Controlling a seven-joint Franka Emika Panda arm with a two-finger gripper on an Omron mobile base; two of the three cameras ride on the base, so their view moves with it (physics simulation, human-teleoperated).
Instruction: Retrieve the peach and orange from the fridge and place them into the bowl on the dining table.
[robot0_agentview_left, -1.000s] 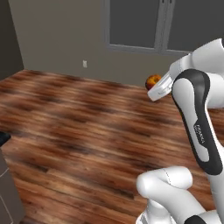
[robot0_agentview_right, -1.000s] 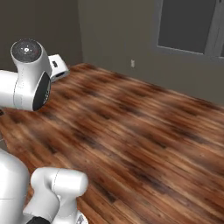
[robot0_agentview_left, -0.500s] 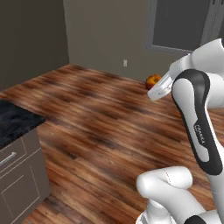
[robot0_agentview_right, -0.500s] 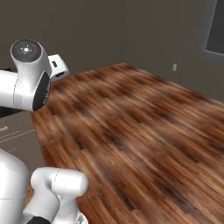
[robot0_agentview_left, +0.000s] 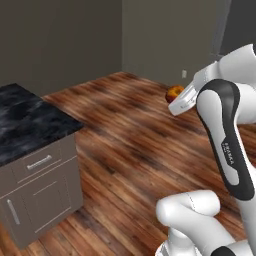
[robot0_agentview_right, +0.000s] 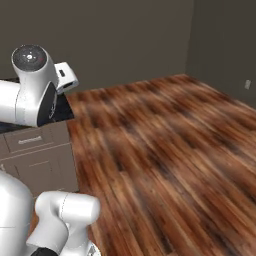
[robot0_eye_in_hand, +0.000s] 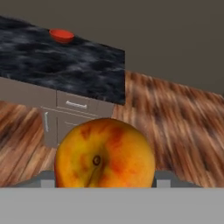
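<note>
Filling the lower hand view, the peach is round, yellow-orange with red blotches and a dark stem pit, clamped between the gripper jaws. Beyond, the red bowl sits on the dining table.

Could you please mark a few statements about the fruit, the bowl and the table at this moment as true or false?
1. The gripper holds the peach. True.
2. The bowl sits on the dining table. True.
3. The peach already lies in the bowl. False: it is in the gripper, away from the table.
4. The bowl is blue. False: it is red-orange.
5. The floor is wooden. True.
</note>
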